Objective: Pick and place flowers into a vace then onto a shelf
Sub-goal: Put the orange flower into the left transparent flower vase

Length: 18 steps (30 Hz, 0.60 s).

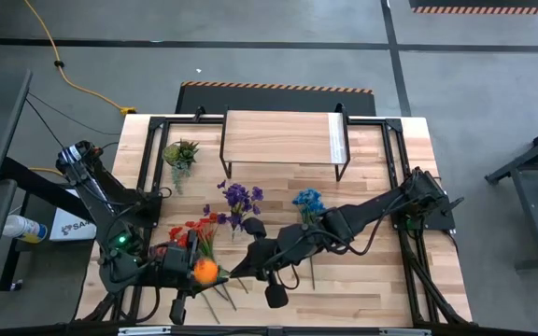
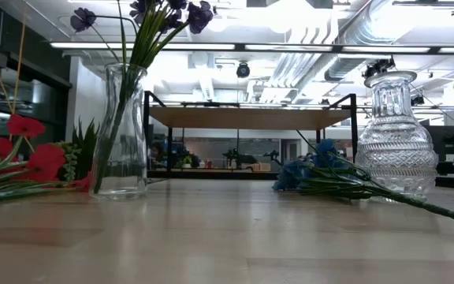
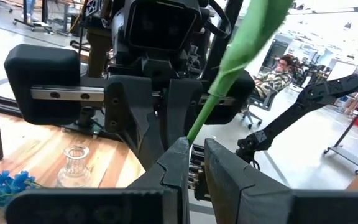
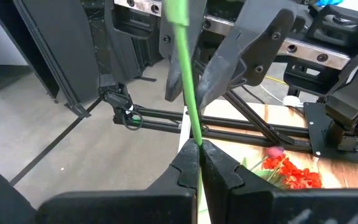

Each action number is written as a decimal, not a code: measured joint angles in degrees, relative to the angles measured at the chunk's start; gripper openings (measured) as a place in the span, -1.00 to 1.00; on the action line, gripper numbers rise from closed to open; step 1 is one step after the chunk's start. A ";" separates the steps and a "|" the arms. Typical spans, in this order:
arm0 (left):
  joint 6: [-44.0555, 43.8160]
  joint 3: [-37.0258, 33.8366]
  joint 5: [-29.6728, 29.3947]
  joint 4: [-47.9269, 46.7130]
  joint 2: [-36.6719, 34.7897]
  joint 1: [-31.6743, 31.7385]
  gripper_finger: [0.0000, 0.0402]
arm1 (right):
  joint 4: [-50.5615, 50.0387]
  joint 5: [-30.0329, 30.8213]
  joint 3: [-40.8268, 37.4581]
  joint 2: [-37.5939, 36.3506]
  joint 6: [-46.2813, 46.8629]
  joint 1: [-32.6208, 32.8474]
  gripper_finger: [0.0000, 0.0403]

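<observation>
The right gripper, with the left gripper part open beside it, clamps one thin green stem near the orange flower. It looks light and bendy, so hold it low.

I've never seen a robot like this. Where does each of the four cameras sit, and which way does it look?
High: overhead, straight down on table, shelf, both arms.
Low: table height, level past vase to shelf; no arm shows.
Left wrist: on left arm, past left pincer part open by green stem, toward the other arm.
Right wrist: on right arm, past right pincer shut on stem.
Shared: high and low both show blue flowers.
</observation>
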 joint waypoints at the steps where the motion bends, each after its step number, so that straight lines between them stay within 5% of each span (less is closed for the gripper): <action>1: -0.01 0.00 0.01 -0.08 0.00 0.00 -0.56 | 0.00 0.00 0.00 0.00 0.00 0.00 -1.00; 18: -3.23 0.00 0.87 -3.87 0.07 0.06 -0.56 | 0.38 0.70 0.00 0.02 0.18 -0.32 -1.00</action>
